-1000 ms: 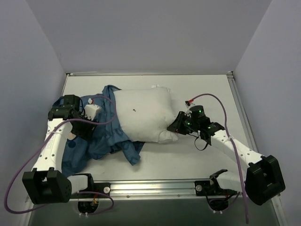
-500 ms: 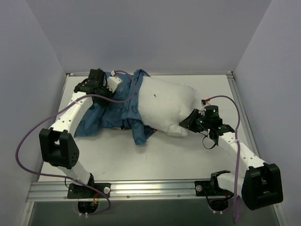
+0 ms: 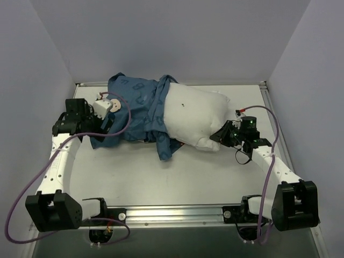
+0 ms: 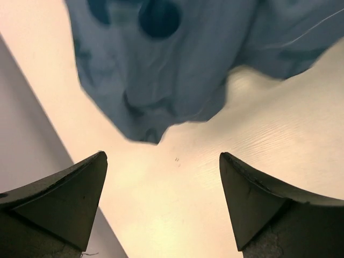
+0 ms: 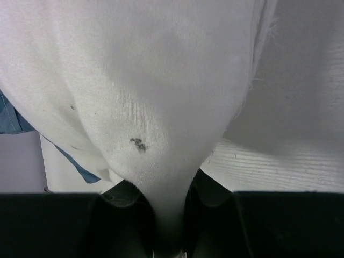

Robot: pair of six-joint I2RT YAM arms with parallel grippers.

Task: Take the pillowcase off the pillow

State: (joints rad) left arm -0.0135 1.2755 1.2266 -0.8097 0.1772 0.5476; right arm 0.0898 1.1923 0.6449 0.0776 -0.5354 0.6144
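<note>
The white pillow (image 3: 194,119) lies across the middle right of the table. The blue printed pillowcase (image 3: 133,107) is bunched over its left end and spreads to the back left. My left gripper (image 3: 106,127) is open and empty at the pillowcase's near left edge. In the left wrist view the gripper (image 4: 162,157) hangs over bare table with the pillowcase (image 4: 172,64) just ahead, not touching. My right gripper (image 3: 221,134) is shut on the pillow's near right corner. The right wrist view shows the pillow (image 5: 161,80) pinched in that gripper (image 5: 169,215).
The white table (image 3: 215,177) has a raised metal rim at the back and front edges. Grey walls close in on the left, back and right. A fold of the pillowcase hangs toward the front at the pillow's near left (image 3: 164,148).
My left arm has swung from the back of the table to the left side, and its gripper now stands open and empty. The pillowcase has shifted toward the back right. The pillow moved slightly right.
</note>
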